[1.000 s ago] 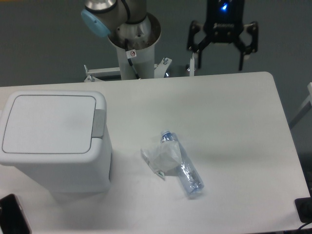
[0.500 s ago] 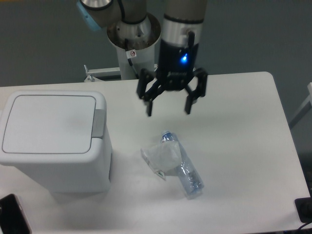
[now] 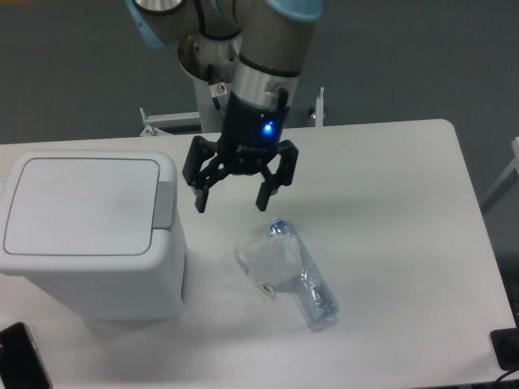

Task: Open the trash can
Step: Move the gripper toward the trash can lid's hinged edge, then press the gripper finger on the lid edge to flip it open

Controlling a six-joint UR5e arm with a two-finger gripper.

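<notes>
Trash can point(image 3: 85, 235) left of pincer point(image 3: 232, 203)

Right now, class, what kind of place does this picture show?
Probably a robotics lab or test bench. A robot arm with an open claw hangs over a plain white table holding only a white trash can, a crushed plastic bottle and a crumpled clear plastic bag.

White bench point(image 3: 389, 186) with rounded corners fills most of the frame, lit evenly from above, soft shadows on its surface. Dark grey floor point(image 3: 73, 73) runs across the top of the frame and down the right edge. A white metal bracket point(image 3: 162, 121) with bolts sits at the bench's far edge, upper centre. A white frame piece point(image 3: 507, 182) shows at the right edge. Dark objects sit at the lower left corner point(image 3: 20, 361) and lower right corner point(image 3: 504, 348); what they are is unclear.
</notes>
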